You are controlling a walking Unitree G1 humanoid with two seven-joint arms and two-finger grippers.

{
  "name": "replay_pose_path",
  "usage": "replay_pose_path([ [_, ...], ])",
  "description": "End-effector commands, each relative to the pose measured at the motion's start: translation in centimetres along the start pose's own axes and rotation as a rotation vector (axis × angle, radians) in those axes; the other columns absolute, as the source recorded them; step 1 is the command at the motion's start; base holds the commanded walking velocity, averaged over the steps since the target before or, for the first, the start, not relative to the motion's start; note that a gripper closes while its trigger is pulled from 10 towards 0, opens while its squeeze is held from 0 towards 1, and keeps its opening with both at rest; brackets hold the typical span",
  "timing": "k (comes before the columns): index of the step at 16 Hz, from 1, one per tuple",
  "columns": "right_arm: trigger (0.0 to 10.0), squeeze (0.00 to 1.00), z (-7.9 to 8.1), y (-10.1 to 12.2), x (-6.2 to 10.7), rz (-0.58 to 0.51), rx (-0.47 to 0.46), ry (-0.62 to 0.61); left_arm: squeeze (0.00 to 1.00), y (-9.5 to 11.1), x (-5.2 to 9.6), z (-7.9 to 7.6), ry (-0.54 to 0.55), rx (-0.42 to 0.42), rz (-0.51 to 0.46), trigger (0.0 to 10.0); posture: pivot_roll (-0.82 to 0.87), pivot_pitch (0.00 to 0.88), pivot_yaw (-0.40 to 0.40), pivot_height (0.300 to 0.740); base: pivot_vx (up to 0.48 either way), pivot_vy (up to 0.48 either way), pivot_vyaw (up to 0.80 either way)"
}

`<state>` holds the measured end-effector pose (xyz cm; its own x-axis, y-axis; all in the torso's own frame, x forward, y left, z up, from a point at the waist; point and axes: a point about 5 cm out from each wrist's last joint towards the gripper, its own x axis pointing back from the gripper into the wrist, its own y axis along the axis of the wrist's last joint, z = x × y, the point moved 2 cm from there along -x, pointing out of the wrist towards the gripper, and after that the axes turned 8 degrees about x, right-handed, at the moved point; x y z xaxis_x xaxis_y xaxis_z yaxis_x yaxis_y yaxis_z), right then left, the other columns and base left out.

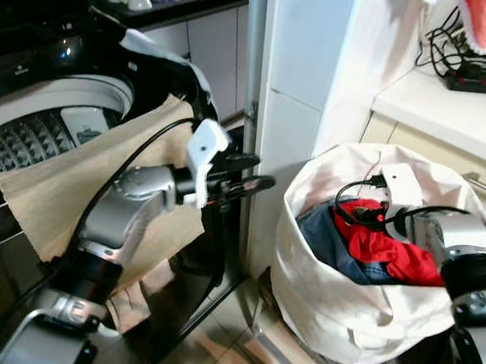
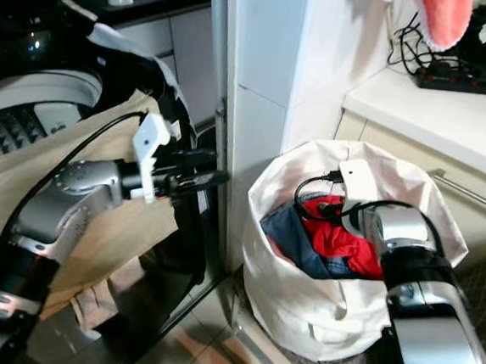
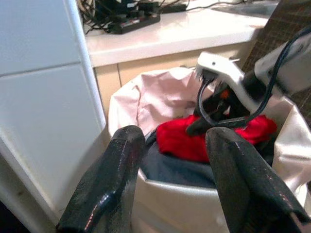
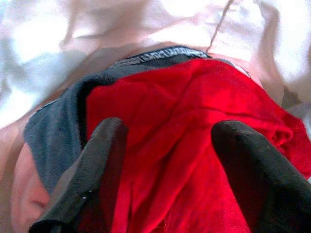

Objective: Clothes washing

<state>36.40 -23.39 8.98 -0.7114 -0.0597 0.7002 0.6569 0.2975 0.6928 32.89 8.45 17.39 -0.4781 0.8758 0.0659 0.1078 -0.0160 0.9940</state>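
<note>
Red garment (image 4: 170, 145) sits btwn spread fingers of right gripper (image 4: 167, 170).

Head stereo pair looks forward and down, washing machine (image 1: 35, 121) left, laundry bag (image 1: 342, 318) right. Left wrist cam faces the bag from near; right wrist cam sits close over the red garment (image 4: 194, 145) inside. All four views share the bag.

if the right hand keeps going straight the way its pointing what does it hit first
Most likely the red garment: the right hand is open just above it inside the white laundry bag, the blue garment lying beside and under it.
</note>
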Motion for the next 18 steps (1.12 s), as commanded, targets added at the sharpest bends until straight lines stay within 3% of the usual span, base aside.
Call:
replay_pose_path([
  [1,10.0,1.00,-0.1,0.4,-0.3,-0.037,-0.064,0.001,0.00,0.1,0.1,-0.5,0.007,0.013,0.012,10.0,-0.03,0.000,0.086,0.740,0.000,0.000,0.00],
  [3,10.0,1.00,0.3,-1.0,-1.2,0.008,-0.053,-0.020,0.00,0.2,0.3,-1.9,-0.028,0.027,0.031,10.0,-0.02,0.000,0.086,0.740,0.000,0.000,0.00],
  [4,10.0,0.00,0.4,-2.2,-1.6,0.049,-0.018,-0.051,0.00,0.0,0.5,-2.5,-0.058,0.032,0.052,10.0,-0.02,0.000,0.084,0.740,0.000,0.000,0.00],
  [7,10.0,0.00,0.6,-4.0,-2.1,0.096,0.008,-0.084,0.00,-0.2,0.8,-3.1,-0.066,0.042,0.075,10.0,-0.01,0.000,0.077,0.740,0.000,0.000,0.00],
  [8,8.0,0.00,0.5,-4.0,-2.1,0.100,0.014,-0.093,0.00,-0.3,0.8,-3.0,-0.052,0.041,0.080,10.0,-0.01,0.000,0.075,0.740,0.000,0.000,0.00],
  [9,0.0,0.00,0.4,-4.0,-2.1,0.098,0.016,-0.102,0.00,-0.3,0.9,-3.0,-0.044,0.044,0.088,10.0,-0.01,0.000,0.075,0.740,0.000,0.000,0.00],
  [18,0.0,0.00,0.0,-3.6,-2.0,0.087,0.002,-0.108,0.00,-0.2,1.1,-2.8,-0.026,0.060,0.104,10.0,-0.02,0.000,0.075,0.740,0.000,0.000,0.00],
])
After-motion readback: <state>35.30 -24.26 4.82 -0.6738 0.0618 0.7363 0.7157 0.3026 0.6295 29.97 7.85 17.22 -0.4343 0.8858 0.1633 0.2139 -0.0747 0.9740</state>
